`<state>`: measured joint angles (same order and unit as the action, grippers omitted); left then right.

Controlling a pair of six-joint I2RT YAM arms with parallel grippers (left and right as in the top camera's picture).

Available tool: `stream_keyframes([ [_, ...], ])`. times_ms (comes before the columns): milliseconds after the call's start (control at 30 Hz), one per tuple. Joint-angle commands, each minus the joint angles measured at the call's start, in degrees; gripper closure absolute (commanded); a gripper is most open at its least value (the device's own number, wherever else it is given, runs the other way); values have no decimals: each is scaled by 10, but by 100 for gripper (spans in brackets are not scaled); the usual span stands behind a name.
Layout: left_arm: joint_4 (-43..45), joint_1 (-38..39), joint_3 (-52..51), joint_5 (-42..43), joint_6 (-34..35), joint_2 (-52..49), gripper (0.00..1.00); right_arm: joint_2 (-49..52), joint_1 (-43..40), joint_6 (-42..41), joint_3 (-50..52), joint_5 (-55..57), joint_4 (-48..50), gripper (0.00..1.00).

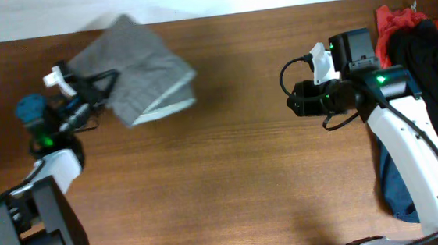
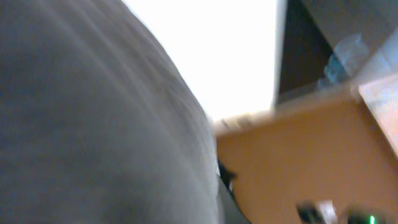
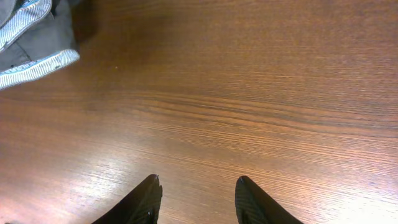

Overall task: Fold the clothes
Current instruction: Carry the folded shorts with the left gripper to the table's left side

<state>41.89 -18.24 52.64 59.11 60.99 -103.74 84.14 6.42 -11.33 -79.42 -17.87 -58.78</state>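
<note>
The clothes (image 1: 140,66) are a grey-olive folded bundle with a lighter inner waistband, at the table's back left. My left gripper (image 1: 106,83) is at its left edge and looks shut on the fabric. The left wrist view is blurred and mostly filled by the grey cloth (image 2: 93,124), which hides the fingers. My right gripper (image 1: 289,100) is open and empty over bare wood at the right (image 3: 198,186). The waistband corner of the clothes (image 3: 31,37) shows at the top left of the right wrist view.
A red garment (image 1: 399,18) and black garments (image 1: 433,51) lie piled at the table's right edge, with a navy blue cloth (image 1: 395,191) below them beside the right arm. The wooden table (image 1: 223,177) spreads between the arms.
</note>
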Motion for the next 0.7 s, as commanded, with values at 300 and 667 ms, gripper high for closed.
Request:
stream_keyframes([
  [300, -458, -158, -2, -324, -128, -6, 94, 0, -1, 26, -4, 23, -30, 56],
  [667, -257, -168, -1, -77, -24, 28, 1, 0, -1, 30, -4, 23, -38, 56],
])
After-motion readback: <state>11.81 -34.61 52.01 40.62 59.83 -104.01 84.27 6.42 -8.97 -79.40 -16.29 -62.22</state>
